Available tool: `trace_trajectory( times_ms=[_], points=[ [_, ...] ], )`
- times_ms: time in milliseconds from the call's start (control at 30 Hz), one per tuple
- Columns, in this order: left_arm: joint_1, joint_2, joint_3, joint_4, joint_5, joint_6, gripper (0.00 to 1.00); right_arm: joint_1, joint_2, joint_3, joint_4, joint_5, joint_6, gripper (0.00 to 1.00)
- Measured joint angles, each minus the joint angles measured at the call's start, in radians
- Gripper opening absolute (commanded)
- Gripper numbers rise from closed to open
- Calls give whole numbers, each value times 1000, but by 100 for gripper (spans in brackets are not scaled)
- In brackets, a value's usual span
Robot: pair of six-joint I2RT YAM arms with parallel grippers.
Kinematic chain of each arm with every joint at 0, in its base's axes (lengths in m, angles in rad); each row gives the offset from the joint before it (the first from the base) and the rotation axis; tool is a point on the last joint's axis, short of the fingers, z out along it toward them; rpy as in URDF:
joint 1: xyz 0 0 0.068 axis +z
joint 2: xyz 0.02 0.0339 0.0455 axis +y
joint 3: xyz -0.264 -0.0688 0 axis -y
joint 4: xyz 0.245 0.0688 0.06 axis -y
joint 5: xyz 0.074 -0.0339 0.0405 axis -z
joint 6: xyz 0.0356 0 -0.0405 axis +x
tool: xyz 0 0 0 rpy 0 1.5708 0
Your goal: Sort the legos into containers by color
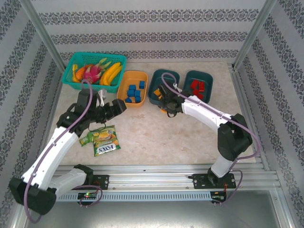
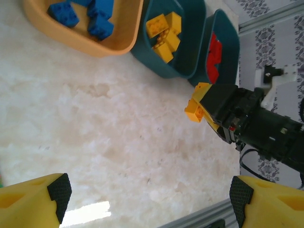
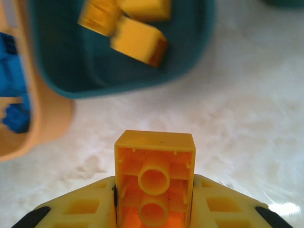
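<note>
Pale marbled bench: right claw pinches a yellow brick just short of the middle teal tub, which holds other yellow bricks. Left claw hovers spread wide near the orange tub.

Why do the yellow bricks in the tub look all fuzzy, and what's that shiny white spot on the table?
Right wrist view: the near brick is sharp, but the bricks in the teal tub behind it are out of focus. Left wrist view: the white patch at the bottom is light glaring off the table. Top view: even light, nothing fuzzy.
</note>
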Motion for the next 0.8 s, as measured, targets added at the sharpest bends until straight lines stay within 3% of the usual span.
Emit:
trace_trajectory(
  times_ms=[167, 433, 800],
  points=[
    [0, 203, 143, 78, 22, -5, 89, -85, 147, 225, 27, -61, -117, 19],
    [3, 490, 359, 164, 38, 3, 89, -197, 545, 631, 15, -160, -235, 20],
    [3, 674, 536, 198, 39, 43, 88, -264, 879, 1064, -59, -229, -235, 29]
  ],
)
